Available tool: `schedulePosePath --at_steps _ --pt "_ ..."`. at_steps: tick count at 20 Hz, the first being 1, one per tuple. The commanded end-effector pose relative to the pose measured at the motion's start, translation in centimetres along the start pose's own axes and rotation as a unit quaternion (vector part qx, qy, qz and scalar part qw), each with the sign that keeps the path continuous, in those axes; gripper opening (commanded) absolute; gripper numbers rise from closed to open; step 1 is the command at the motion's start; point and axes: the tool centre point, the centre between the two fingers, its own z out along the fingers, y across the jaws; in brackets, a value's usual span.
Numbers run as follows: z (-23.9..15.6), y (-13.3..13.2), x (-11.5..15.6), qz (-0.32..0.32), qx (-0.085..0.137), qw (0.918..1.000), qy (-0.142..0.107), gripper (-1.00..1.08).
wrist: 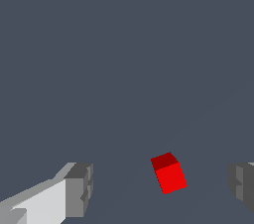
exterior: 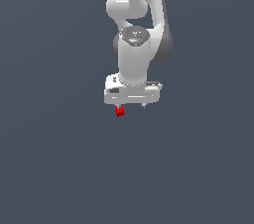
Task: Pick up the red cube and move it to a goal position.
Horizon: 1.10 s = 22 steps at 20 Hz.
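The red cube (exterior: 119, 111) is tiny and bright red. In the exterior view it sits just under the white gripper (exterior: 131, 106), toward that view's left end of the hand. In the wrist view the cube (wrist: 169, 176) lies in the gap between the two grey fingertips (wrist: 79, 188), slightly turned and touching neither. It is a little closer to the fingertip at the frame's edge. The gripper (wrist: 161, 191) is open wide and holds nothing.
A plain dark grey surface (exterior: 59, 168) fills both views. The white arm (exterior: 134, 44) rises above the gripper in the exterior view. No other object shows.
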Motion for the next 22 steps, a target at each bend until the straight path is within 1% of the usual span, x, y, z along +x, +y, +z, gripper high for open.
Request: schedulePosePath --at_steps 1,6,11,16,22 --pt "0.0 0.0 0.0 0.0 0.0 1.0 0.0 1.0" --pt "0.6 0.1 -0.4 -0.007 0.0 1.0 -0.001 1.0" --pt "2.5 0.6 -1.6 -0.028 0.001 0.9996 -0.002 1.0" --pt "5.7 1.5 -3.4 -0.063 0.003 0.998 -0.005 1.0" --pt "10.4 3.0 -6.0 -0.114 0.006 0.9934 -0.008 1.0"
